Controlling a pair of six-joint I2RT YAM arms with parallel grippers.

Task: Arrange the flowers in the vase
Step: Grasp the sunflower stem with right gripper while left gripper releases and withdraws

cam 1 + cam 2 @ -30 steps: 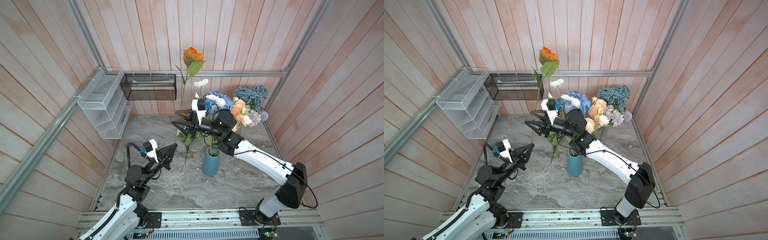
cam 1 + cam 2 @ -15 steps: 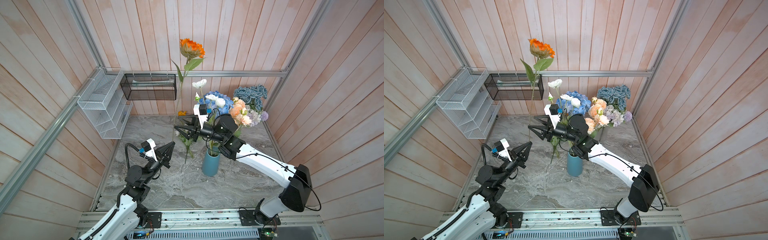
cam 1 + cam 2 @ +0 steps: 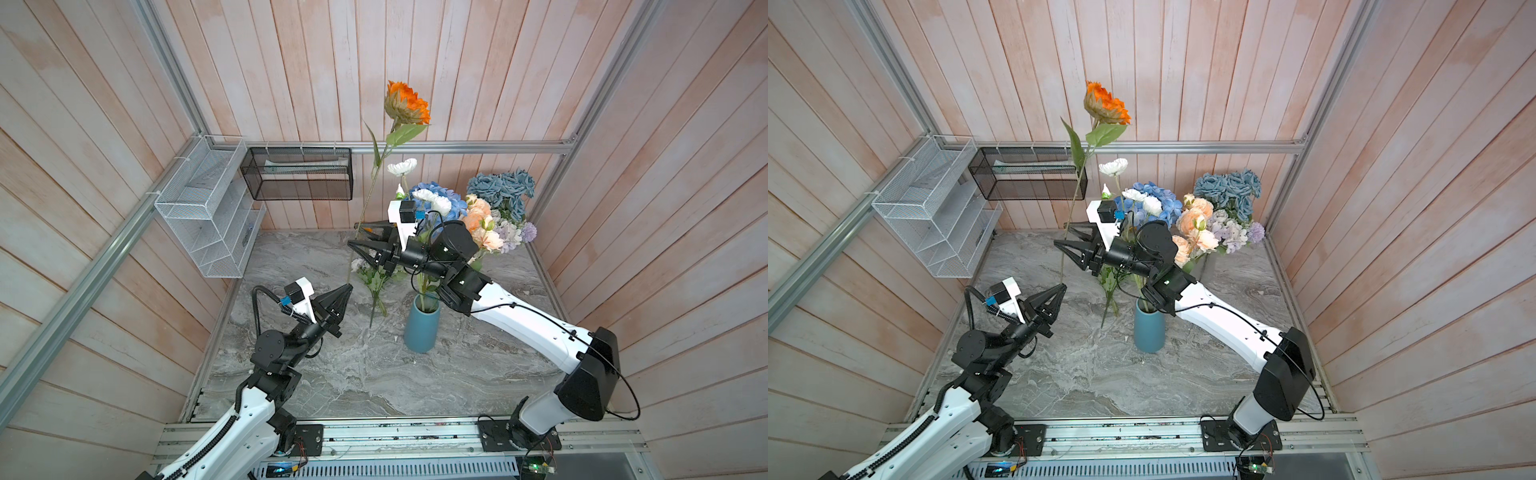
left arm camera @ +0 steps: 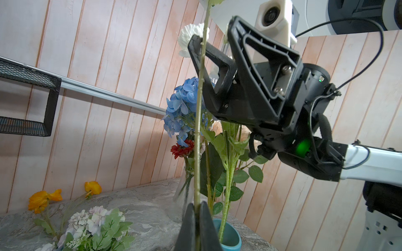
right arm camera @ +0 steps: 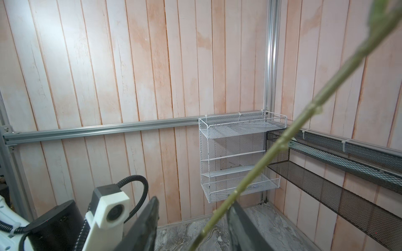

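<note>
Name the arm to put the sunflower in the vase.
Right, probably: the right pincer, open, brackets the tall orange sunflower midway, near the teal cylindrical vase; the left pincer pinches the bottom end.

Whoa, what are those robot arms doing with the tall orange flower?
The left gripper is shut on the bottom of the stem of the orange sunflower, holding it upright. The right gripper has open jaws around the stem higher up. The blue vase nearby holds a few stems, and more flowers lie on the table.
</note>
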